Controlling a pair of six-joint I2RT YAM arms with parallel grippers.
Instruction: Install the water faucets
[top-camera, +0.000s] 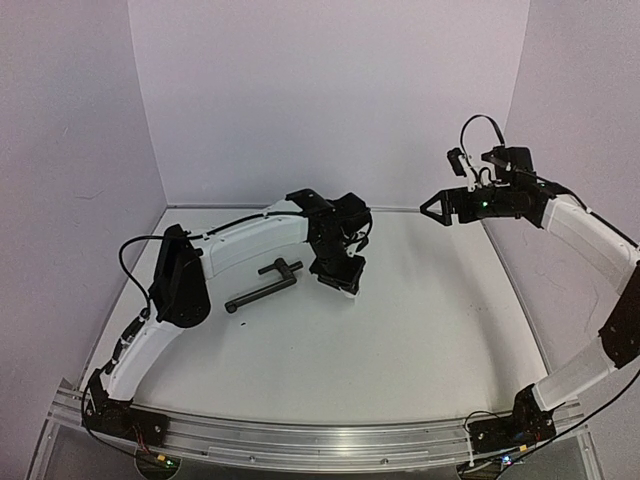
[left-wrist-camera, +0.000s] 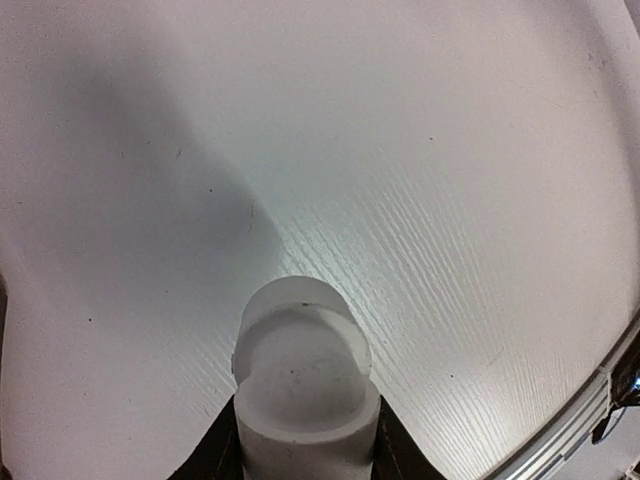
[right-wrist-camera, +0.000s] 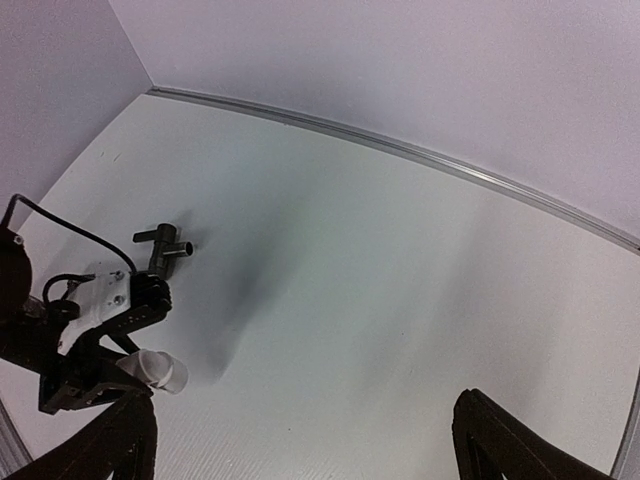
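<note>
The black faucet pipe (top-camera: 262, 288) lies flat on the white table, its bent crank end (top-camera: 280, 267) toward the back. That end also shows in the right wrist view (right-wrist-camera: 165, 245). My left gripper (top-camera: 338, 280) hovers just right of the pipe, shut on the white plastic fitting (left-wrist-camera: 305, 380), a short hollow cylinder that sticks out past the fingertips (left-wrist-camera: 215, 458). The fitting also shows in the right wrist view (right-wrist-camera: 158, 370). My right gripper (top-camera: 432, 207) is raised at the back right, open and empty, far from both parts.
The white table (top-camera: 400, 340) is walled by pale panels at the back and sides. A metal rail (top-camera: 330, 445) runs along the near edge and shows in the left wrist view (left-wrist-camera: 570, 430). A seam strip (right-wrist-camera: 400, 150) marks the back edge.
</note>
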